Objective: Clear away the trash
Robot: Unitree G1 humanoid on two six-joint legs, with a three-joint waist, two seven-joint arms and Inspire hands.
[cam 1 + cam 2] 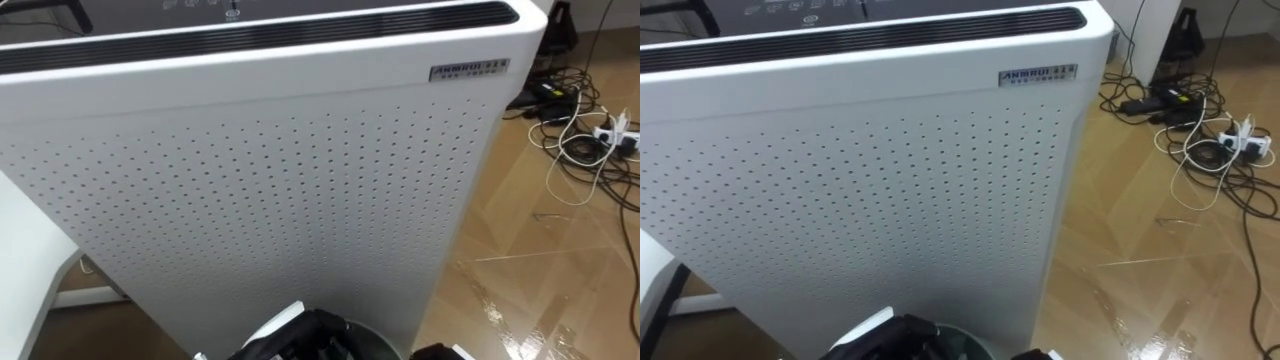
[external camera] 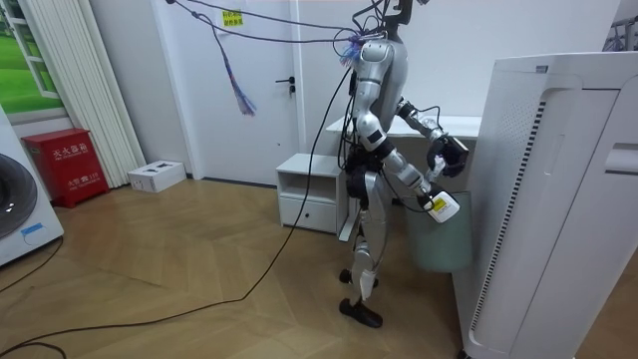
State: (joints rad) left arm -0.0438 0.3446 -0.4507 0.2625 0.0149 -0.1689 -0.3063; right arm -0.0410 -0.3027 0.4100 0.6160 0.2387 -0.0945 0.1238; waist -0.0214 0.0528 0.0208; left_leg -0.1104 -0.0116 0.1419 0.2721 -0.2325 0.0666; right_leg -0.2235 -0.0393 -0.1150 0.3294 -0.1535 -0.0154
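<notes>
Our hand (image 1: 314, 336) hangs above the trash bin (image 2: 439, 242) beside the air purifier (image 1: 260, 180); its grip we cannot tell.

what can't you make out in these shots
1. Robot hand, left eye view: cut off by the bottom edge, so what it holds can't be read.
2. White item at the lower arm's end, room view: too small to say whether it is garbage.
3. Bin, room view: its wall hides the inside.
4. Whatever lies behind the white appliance, eye views: the appliance blocks it.
</notes>
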